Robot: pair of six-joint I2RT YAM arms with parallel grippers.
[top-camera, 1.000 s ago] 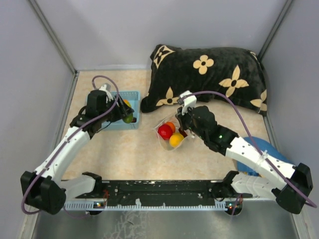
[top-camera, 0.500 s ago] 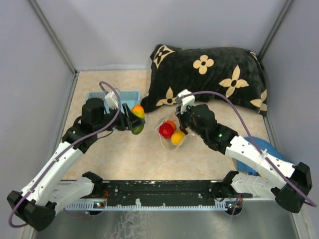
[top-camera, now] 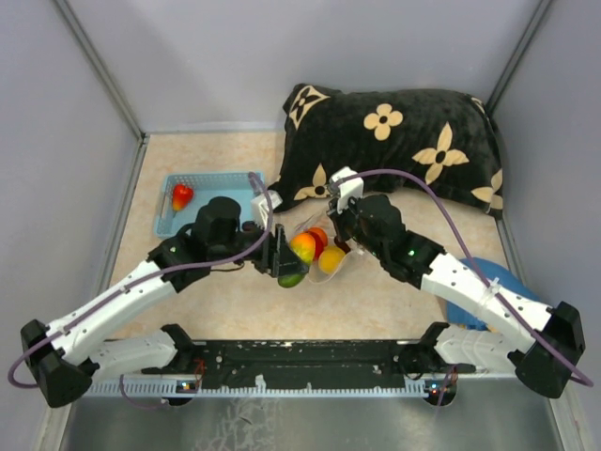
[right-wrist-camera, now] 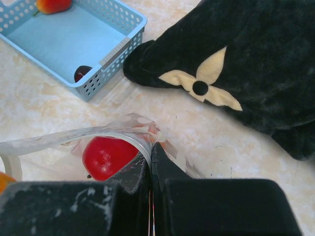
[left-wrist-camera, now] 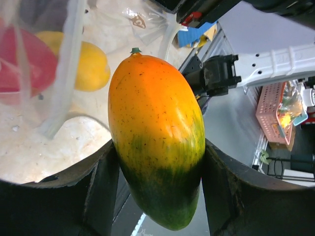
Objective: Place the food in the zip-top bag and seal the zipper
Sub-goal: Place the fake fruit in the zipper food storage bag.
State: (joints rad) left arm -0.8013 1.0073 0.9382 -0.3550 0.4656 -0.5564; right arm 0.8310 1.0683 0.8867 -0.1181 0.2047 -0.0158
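The left gripper (top-camera: 289, 256) has a mango (left-wrist-camera: 156, 142) clamped between its two dark fingers (left-wrist-camera: 101, 191). The jaws stand fairly wide around the green lower half, and the orange end with its little stem pokes out past the tips. It hangs over the middle of the worktop (top-camera: 216, 291), and the mango is right up against the left side of the bag (right-wrist-camera: 138, 120).

The right gripper (right-wrist-camera: 151, 157) is closed tight, pinching the bag's rim from the right side and holding it up off the worktop. The clear strip (right-wrist-camera: 74, 137) along the mouth arcs away from that pinch.

Through the plastic I can see a red fruit (right-wrist-camera: 108, 157), a yellow fruit (left-wrist-camera: 91, 66) and an orange fruit (top-camera: 321, 235) lying together.

Toward the far left of the worktop sits a light blue basket (right-wrist-camera: 123, 46). It holds a red-orange fruit (top-camera: 180, 195) at its left end and a dark fruit (right-wrist-camera: 81, 73) at the near right corner. A black pillow (top-camera: 394, 150) with cream flowers lies along the far edge toward the right corner. Its left tip is just beside the basket.
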